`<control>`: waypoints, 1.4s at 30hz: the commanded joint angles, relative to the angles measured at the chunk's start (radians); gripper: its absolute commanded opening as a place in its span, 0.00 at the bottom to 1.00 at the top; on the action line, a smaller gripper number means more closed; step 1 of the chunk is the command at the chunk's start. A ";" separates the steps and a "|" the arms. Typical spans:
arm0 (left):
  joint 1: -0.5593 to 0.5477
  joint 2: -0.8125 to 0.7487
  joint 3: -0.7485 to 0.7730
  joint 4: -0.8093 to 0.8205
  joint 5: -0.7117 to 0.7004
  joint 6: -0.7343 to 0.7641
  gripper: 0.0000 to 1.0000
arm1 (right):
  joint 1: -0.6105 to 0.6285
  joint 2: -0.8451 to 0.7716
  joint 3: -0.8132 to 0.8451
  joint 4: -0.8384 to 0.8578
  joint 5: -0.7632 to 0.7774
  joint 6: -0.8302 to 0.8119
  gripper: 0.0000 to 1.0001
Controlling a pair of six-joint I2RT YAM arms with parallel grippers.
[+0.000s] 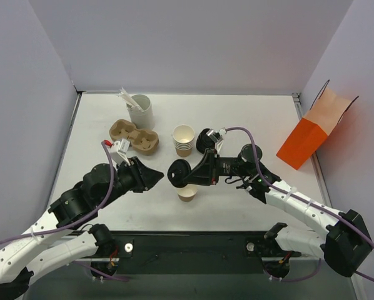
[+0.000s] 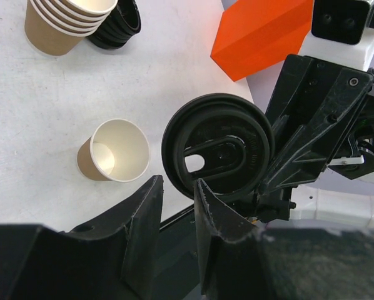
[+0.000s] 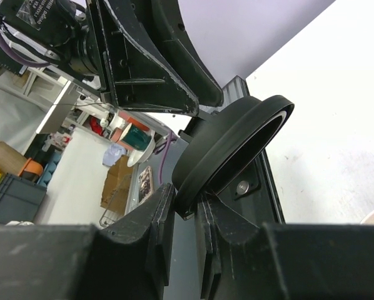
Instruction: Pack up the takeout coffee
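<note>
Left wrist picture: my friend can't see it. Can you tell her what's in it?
The right gripper holds a black lid on edge in the middle, right by the open left gripper. A lidless cup stands to the left, with a cup stack, loose lids and an orange bag behind.

Nothing readable from my end, sorry. The closest is a small black sticker with white print on the motor housing at the top left of the right wrist view. The frame edge cuts it off and it's too blurry to make out a single word. The black lid has some faint raised marks near its rim in the left wrist view, and I can't read those either. The little white tag in the top view is way too small to tell.
</note>
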 commanded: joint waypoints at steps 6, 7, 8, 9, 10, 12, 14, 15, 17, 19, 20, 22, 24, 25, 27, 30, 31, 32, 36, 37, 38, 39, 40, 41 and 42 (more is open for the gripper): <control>0.007 0.099 -0.004 0.122 0.026 -0.058 0.36 | 0.040 -0.025 0.034 0.024 0.011 -0.080 0.18; 0.007 0.109 -0.006 0.125 0.031 -0.062 0.35 | 0.049 -0.020 0.037 0.023 0.015 -0.080 0.18; 0.010 0.113 -0.009 0.129 0.037 -0.063 0.34 | 0.056 -0.019 0.037 0.024 0.016 -0.082 0.18; 0.010 0.116 -0.017 0.138 0.040 -0.069 0.33 | 0.062 -0.019 0.038 0.026 0.019 -0.082 0.18; 0.011 0.119 -0.020 0.139 0.046 -0.074 0.33 | 0.065 -0.015 0.038 0.026 0.022 -0.085 0.18; 0.010 0.122 -0.032 0.134 0.057 -0.088 0.29 | 0.074 -0.012 0.037 0.024 0.031 -0.088 0.18; 0.011 0.118 -0.043 0.131 0.061 -0.095 0.25 | 0.082 -0.006 0.037 0.026 0.034 -0.091 0.18; 0.011 0.116 -0.053 0.128 0.063 -0.104 0.24 | 0.082 -0.005 0.037 0.026 0.038 -0.092 0.18; 0.013 0.112 -0.057 0.119 0.061 -0.109 0.24 | 0.083 -0.003 0.035 0.026 0.042 -0.096 0.18; 0.016 0.109 -0.054 0.093 0.057 -0.111 0.25 | 0.082 -0.003 0.037 0.024 0.047 -0.099 0.18; 0.018 0.104 -0.055 0.090 0.058 -0.111 0.28 | 0.082 -0.002 0.038 0.027 0.048 -0.100 0.18; 0.021 0.099 -0.063 0.099 0.066 -0.112 0.30 | 0.083 0.001 0.040 0.026 0.048 -0.099 0.18; 0.025 0.095 -0.069 0.119 0.084 -0.120 0.33 | 0.085 0.008 0.045 0.026 0.045 -0.097 0.18; 0.031 0.093 -0.070 0.125 0.089 -0.121 0.33 | 0.085 0.009 0.048 0.027 0.044 -0.097 0.18; 0.039 0.093 -0.080 0.135 0.103 -0.131 0.33 | 0.089 0.011 0.049 0.030 0.045 -0.096 0.18; 0.050 0.095 -0.089 0.142 0.112 -0.138 0.33 | 0.094 0.014 0.046 0.032 0.047 -0.096 0.18; 0.051 0.093 -0.093 0.146 0.124 -0.141 0.33 | 0.097 0.014 0.046 0.037 0.048 -0.094 0.18; 0.057 0.092 -0.106 0.161 0.132 -0.149 0.32 | 0.095 0.014 0.046 0.038 0.050 -0.094 0.18; 0.062 0.084 -0.129 0.171 0.163 -0.183 0.30 | 0.099 0.017 0.045 0.044 0.054 -0.093 0.18; 0.065 0.083 -0.130 0.162 0.166 -0.187 0.30 | 0.100 0.017 0.041 0.046 0.057 -0.091 0.18; 0.068 0.083 -0.132 0.143 0.167 -0.193 0.30 | 0.100 0.017 0.043 0.047 0.059 -0.089 0.18; 0.068 0.073 -0.136 0.139 0.166 -0.197 0.31 | 0.102 0.015 0.040 0.052 0.057 -0.091 0.18; 0.070 0.066 -0.142 0.139 0.166 -0.200 0.31 | 0.102 0.014 0.038 0.053 0.061 -0.091 0.18; 0.073 0.058 -0.149 0.146 0.166 -0.210 0.33 | 0.102 0.014 0.037 0.056 0.061 -0.091 0.18; 0.079 0.040 -0.159 0.152 0.167 -0.218 0.34 | 0.102 0.012 0.035 0.063 0.059 -0.088 0.18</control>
